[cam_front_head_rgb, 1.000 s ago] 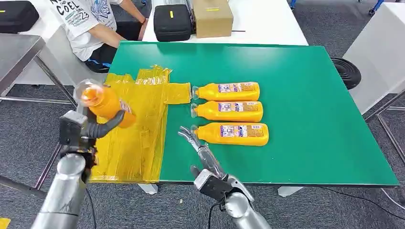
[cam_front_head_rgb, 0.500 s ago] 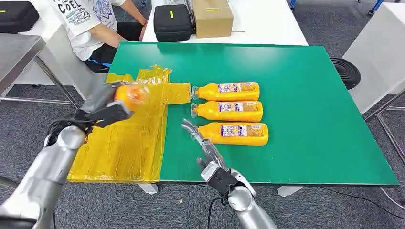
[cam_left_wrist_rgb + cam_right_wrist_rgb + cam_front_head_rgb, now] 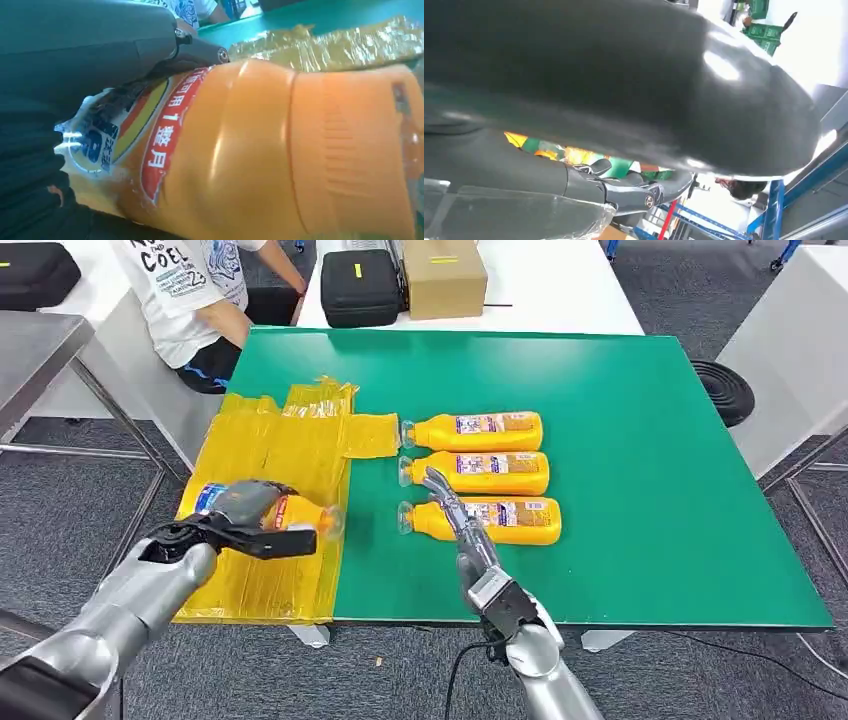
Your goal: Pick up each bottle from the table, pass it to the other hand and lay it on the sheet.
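My left hand (image 3: 235, 523) grips an orange bottle (image 3: 268, 512) that lies on its side low over the near part of the yellow sheet (image 3: 290, 445), cap end toward the green table (image 3: 640, 440). Up close, the bottle (image 3: 260, 150) shows its red and blue label under my dark fingers (image 3: 100, 45). Three more orange bottles lie side by side on the table: far (image 3: 485, 429), middle (image 3: 490, 472) and near (image 3: 500, 520). My right hand (image 3: 460, 525) reaches over the near bottle's neck with its fingers stretched out, holding nothing.
A person (image 3: 190, 285) sits at the table's far left corner. A black case (image 3: 360, 285) and a cardboard box (image 3: 445, 275) stand on the white table behind. A grey metal table (image 3: 30, 350) is at the left, a black round base (image 3: 725, 390) at the right.
My left arm has brought the bottle down from raised to lying low over the sheet's near part. My right hand has moved forward, over the near bottle's neck.
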Robot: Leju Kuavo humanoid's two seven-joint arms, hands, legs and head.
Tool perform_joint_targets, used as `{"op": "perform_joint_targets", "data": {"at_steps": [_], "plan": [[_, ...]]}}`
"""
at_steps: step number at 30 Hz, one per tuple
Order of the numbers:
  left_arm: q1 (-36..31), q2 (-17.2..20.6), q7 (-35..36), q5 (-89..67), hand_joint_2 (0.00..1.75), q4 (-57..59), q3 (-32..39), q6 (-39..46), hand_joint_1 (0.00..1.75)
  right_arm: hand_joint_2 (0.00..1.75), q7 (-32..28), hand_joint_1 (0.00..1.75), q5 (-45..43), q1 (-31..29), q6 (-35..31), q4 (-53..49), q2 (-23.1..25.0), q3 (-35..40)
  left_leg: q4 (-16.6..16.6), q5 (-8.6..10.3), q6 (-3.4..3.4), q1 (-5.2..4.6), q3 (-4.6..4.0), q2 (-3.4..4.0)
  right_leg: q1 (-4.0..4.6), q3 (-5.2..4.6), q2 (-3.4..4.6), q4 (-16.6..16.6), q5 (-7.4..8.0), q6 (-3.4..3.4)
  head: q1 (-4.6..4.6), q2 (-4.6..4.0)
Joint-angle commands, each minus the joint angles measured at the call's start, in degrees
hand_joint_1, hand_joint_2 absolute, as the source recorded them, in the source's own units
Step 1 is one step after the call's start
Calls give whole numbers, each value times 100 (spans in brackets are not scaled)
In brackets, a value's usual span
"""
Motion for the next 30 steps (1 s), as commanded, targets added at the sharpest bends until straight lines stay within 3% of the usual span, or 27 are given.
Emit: {"op": "perform_joint_targets", "data": {"at_steps": [1, 11, 12, 15, 30], "plan": [[-54, -247, 58, -177, 175, 732, -346, -42, 175, 0, -24, 0, -21, -244, 16, 334, -134, -4, -6, -6, 1, -1, 21, 3, 1, 23, -1, -6, -5, -7, 0, 0], [-253, -5, -257, -440, 175, 896, -648, -613, 175, 0, -145, 0, -111, -179, -3, 442, -145, 50, -6, -13, 0, 3, 41, 10, 7, 42, 3, -10, -8, -14, 0, 0], [-284, 37, -297, -494, 175, 901, -726, -683, 159, 0, -145, 0, -111, -167, -5, 441, -138, 39, -6, -9, 0, 3, 33, 10, 6, 33, 5, -8, -5, -11, -2, 0], [-341, 32, -320, -561, 175, 921, -822, -767, 0, 0, -145, 0, -111, -163, -8, 432, -135, 6, -9, -12, 0, 2, 46, 10, 6, 49, 7, -11, -6, -13, 0, 0], [-468, 45, -358, -596, 175, 954, -960, -853, 0, 0, -219, 0, -114, 109, -71, 321, -172, -150, -11, -14, 0, 3, 62, 8, 7, 62, 2, -13, -9, -15, -2, 0]]}}
